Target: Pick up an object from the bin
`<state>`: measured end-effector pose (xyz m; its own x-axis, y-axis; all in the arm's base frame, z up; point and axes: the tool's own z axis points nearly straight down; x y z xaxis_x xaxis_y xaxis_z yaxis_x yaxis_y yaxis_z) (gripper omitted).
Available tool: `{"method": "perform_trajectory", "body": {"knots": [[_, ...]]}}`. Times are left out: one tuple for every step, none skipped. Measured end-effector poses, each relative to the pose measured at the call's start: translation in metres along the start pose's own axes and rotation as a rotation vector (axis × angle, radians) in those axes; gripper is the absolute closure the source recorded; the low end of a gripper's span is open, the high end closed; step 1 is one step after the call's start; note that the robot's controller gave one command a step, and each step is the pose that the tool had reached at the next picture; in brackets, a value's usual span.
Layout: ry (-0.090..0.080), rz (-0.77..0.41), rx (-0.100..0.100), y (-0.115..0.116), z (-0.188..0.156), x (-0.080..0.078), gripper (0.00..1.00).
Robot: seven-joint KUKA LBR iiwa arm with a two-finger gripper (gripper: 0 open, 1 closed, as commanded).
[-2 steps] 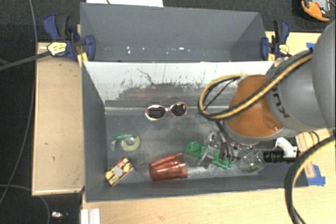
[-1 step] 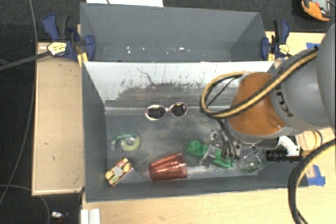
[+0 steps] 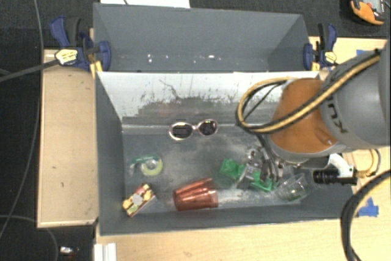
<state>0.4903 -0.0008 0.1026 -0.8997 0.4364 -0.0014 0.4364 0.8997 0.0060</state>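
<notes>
My gripper [image 3: 261, 173] is down near the bin floor at the right, right over a green plastic piece [image 3: 231, 169] that spreads to both sides of it. Whether that piece sits between the fingers cannot be made out. A clear glass-like cup [image 3: 294, 189] lies just right of the gripper by the front wall. A copper-red cup [image 3: 196, 194] lies on its side to the left of the green piece.
A pair of small glasses with round lenses [image 3: 193, 129] lies near the back wall. A tape roll with green on it [image 3: 147, 165] and a small yellow packet [image 3: 138, 200] lie at the front left. The arm with its orange cover and cables hangs over the bin's right side.
</notes>
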Motion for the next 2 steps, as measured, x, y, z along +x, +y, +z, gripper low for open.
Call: {"method": "perform_trajectory", "body": {"knots": [[0.002,-0.003,0.001,0.000,-0.017,0.001,1.00],[0.001,-0.004,0.001,0.000,-0.038,0.000,1.00]]}}
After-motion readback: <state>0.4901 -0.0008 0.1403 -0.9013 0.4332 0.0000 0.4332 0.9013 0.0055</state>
